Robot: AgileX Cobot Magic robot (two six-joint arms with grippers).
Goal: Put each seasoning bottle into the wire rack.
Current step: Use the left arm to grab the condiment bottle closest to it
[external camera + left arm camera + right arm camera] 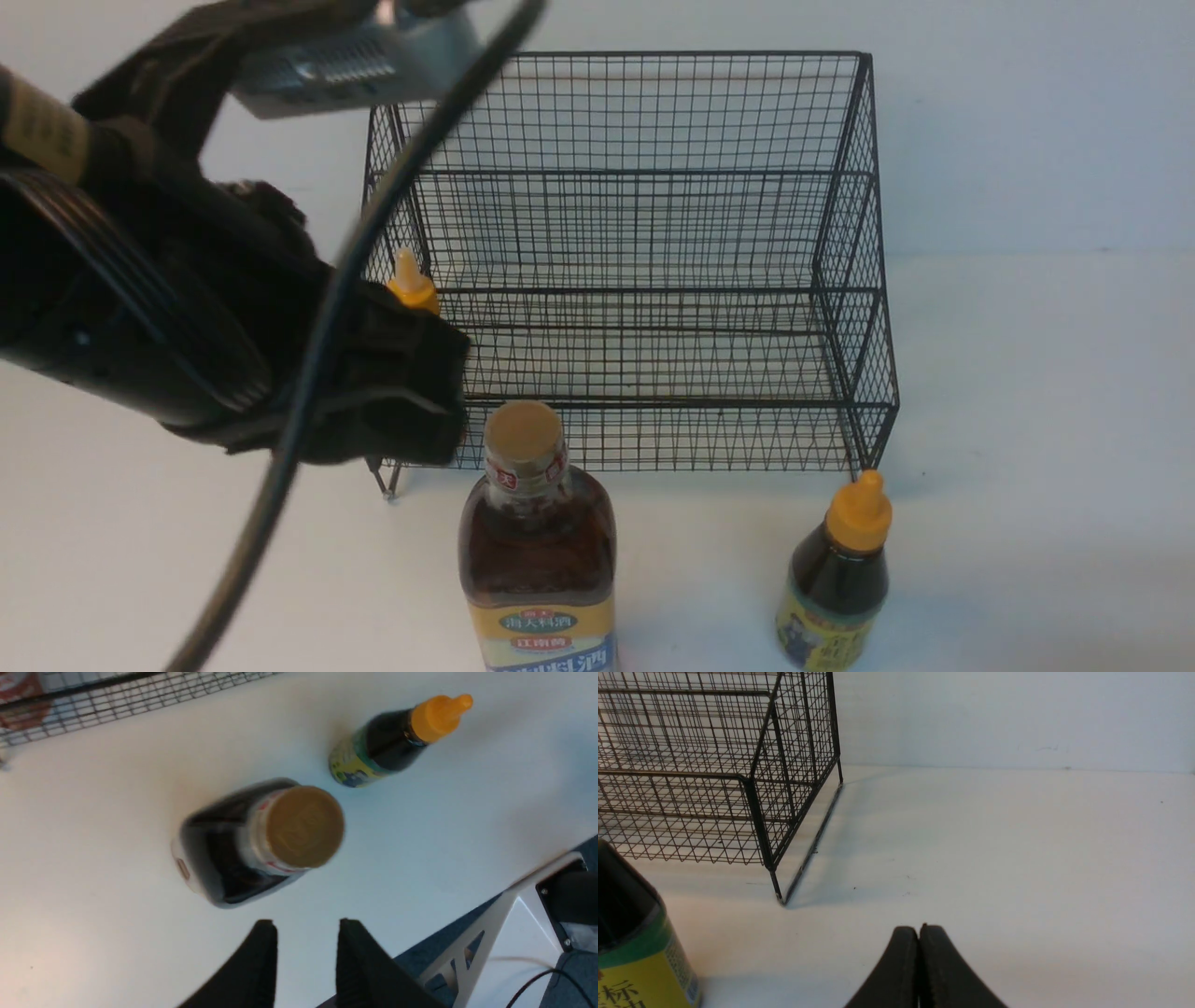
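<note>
Left gripper (306, 926) stands spread and empty near the tall amber bottle (261, 840), a gap only its wrist view shows, the front view giving just the arm's bulk; the right gripper (919, 927), seen only from its own wrist, is pressed together. Inside the wire rack (653, 280), at its left end, stands the red bottle (411, 285), while the amber bottle and the small dark bottle (836, 588) stand on the table (1027, 467) before the rack.

The rack (653, 233) is thin black metal wire. In front of it, the tall bottle (537, 551) is clear and glossy with a dull gold cap (523, 431); the small dark bottle (836, 583) gleams under a smooth yellow plastic cap (859, 511). The white table (1027, 467) is smooth and matt.
</note>
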